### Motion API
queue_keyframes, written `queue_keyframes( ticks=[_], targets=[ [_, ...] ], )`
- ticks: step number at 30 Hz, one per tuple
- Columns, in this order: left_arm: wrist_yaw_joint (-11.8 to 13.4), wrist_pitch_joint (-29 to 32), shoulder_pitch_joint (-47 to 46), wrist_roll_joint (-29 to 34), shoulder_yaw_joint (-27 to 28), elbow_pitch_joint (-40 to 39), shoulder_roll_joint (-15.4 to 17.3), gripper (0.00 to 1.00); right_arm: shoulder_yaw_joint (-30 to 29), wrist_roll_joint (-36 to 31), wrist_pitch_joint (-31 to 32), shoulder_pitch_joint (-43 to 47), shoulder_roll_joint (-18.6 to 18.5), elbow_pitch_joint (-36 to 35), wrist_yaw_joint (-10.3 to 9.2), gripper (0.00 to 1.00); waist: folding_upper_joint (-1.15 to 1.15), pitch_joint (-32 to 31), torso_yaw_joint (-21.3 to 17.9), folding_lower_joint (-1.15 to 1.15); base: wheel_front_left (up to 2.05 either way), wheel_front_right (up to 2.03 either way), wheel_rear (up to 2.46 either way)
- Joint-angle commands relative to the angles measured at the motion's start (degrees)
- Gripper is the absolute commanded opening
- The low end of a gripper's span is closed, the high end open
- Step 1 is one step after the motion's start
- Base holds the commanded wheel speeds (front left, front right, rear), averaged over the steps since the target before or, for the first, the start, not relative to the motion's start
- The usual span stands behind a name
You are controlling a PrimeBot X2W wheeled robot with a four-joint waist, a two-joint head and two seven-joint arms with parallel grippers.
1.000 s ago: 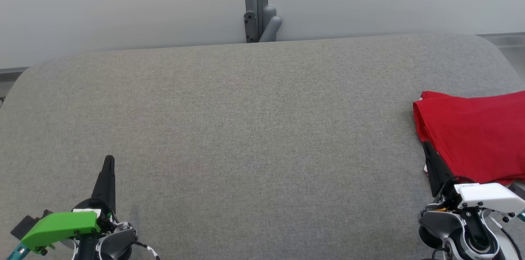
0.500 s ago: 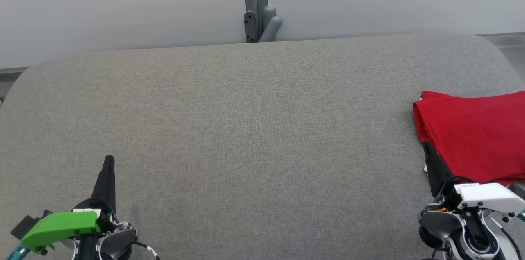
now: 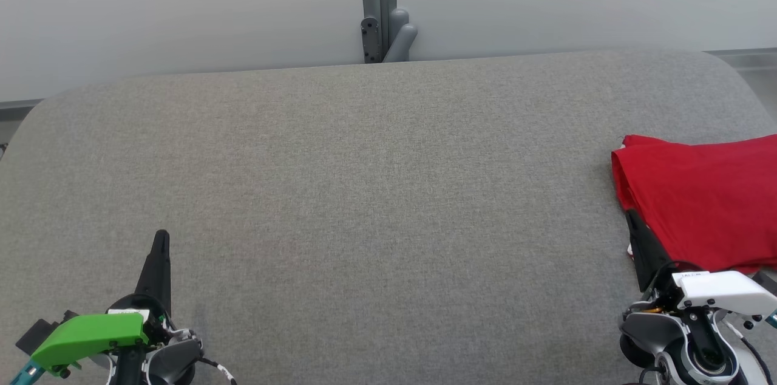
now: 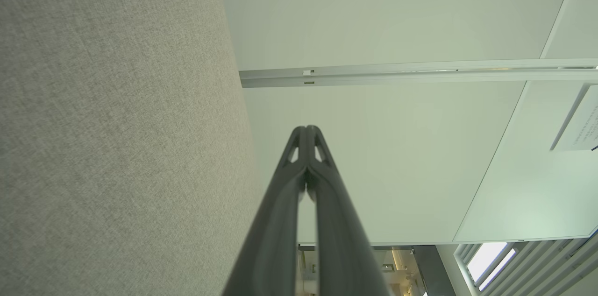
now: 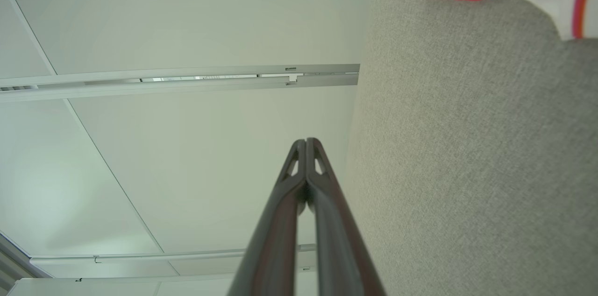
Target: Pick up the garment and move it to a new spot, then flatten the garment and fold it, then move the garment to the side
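**Garment folded and set aside; both my hands pinched shut, holding nothing.**

The red garment (image 3: 698, 203) lies folded at the right edge of the grey counter (image 3: 376, 190). My right hand (image 3: 630, 213) is beside its near edge, fingers pressed together; I cannot tell if it touches. My left hand (image 3: 161, 234), also closed, is well apart. I judge the move to the side done; next, draw clear without snagging cloth.
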Motion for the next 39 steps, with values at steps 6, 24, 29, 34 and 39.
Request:
queue_keyframes(
  ticks=[6, 24, 29, 34, 39],
  targets=[
    [-0.38, 0.15, -0.72, -0.10, 0.11, -0.10, 0.38, 0.00, -0.08, 0.42, 0.27, 0.42, -0.28, -0.28, 0.02, 0.00, 0.00, 0.00, 0.00, 0.00, 0.00, 0.00, 0.00],
    [-0.38, 0.15, -0.72, -0.10, 0.11, -0.11, 0.38, 0.00, -0.08, 0.42, 0.26, 0.43, -0.28, -0.28, 0.02, 0.00, 0.00, 0.00, 0.00, 0.00, 0.00, 0.00, 0.00],
    [-0.38, 0.15, -0.72, -0.10, 0.11, -0.11, 0.39, 0.00, -0.08, 0.42, 0.26, 0.43, -0.28, -0.28, 0.02, 0.00, 0.00, 0.00, 0.00, 0.00, 0.00, 0.00, 0.00],
    [-0.38, 0.15, -0.72, -0.10, 0.11, -0.11, 0.39, 0.00, -0.08, 0.42, 0.26, 0.43, -0.28, -0.28, 0.02, 0.00, 0.00, 0.00, 0.00, 0.00, 0.00, 0.00, 0.00],
    [-0.38, 0.15, -0.72, -0.10, 0.11, -0.11, 0.39, 0.00, -0.08, 0.42, 0.26, 0.43, -0.28, -0.28, 0.02, 0.00, 0.00, 0.00, 0.00, 0.00, 0.00, 0.00, 0.00]
  ],
)
